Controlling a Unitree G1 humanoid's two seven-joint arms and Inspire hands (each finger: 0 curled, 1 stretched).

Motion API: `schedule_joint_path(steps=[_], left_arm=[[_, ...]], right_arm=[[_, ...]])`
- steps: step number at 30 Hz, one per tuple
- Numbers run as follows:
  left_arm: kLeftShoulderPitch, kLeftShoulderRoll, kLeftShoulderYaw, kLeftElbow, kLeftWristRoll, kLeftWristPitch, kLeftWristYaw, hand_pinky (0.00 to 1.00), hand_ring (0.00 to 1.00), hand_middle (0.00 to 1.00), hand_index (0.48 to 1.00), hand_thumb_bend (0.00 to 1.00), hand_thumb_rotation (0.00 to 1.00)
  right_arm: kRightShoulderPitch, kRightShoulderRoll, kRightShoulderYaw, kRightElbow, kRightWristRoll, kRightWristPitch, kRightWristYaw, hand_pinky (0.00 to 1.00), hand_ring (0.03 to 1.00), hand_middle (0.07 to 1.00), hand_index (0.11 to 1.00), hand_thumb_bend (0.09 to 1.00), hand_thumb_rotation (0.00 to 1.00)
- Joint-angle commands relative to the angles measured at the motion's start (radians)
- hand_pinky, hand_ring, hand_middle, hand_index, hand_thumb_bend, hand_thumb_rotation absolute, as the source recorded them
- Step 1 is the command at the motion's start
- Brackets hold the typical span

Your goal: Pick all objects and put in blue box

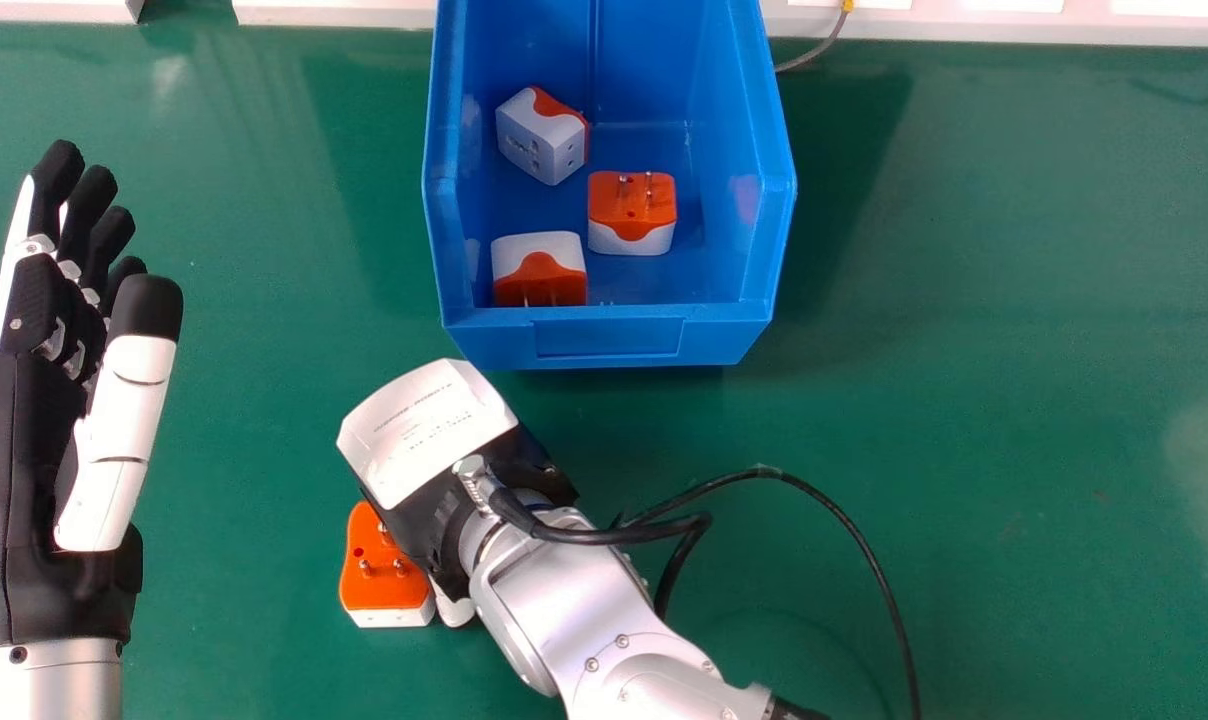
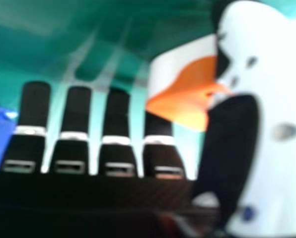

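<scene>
Right hand (image 1: 424, 440): fingers straight, thumb apart. Beside it, a smooth, boxy plug (image 1: 389, 585), metal-pinned. Left hand (image 1: 39, 430): fingers extended.

Looks to me like a robotics lab or a workshop, though I couldn't say which of the two. There's a smooth green surface (image 1: 1014, 350) here with a white strip (image 1: 1014, 28) along its far edge, and a stackable-looking blue box (image 1: 609, 340) on it. Over it reaches a bolted silver forearm (image 1: 604, 600) trailing black cable (image 1: 879, 570).
</scene>
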Motion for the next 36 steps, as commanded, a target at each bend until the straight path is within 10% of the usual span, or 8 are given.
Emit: schedule_joint_path(steps=[1,7,14,36], left_arm=[[-0.003,0.000,0.004,-0.014,0.009,-0.022,0.009,0.94,0.95,0.96,0.956,0.76,0.77],[0.001,0.006,0.005,-0.011,0.010,-0.025,0.009,0.93,0.95,0.96,0.962,0.76,0.78],[0.007,0.005,0.006,-0.016,0.011,-0.021,0.010,0.93,0.95,0.96,0.967,0.76,0.79],[0.011,0.007,0.007,-0.018,-0.012,-0.017,0.001,0.95,0.95,0.96,0.973,0.77,0.79]], right_arm=[[0.024,-0.011,-0.011,0.033,0.031,-0.001,0.016,0.52,0.600,0.648,0.549,0.560,0.12],[0.033,-0.001,-0.019,0.047,0.041,0.019,0.004,0.25,0.313,0.522,0.512,0.538,0.04],[0.020,-0.003,-0.009,0.051,0.035,0.024,0.035,0.14,0.198,0.483,0.495,0.531,0.01],[0.012,-0.052,0.011,-0.073,-0.002,0.010,0.146,0.45,0.543,0.647,0.543,0.524,0.11]])
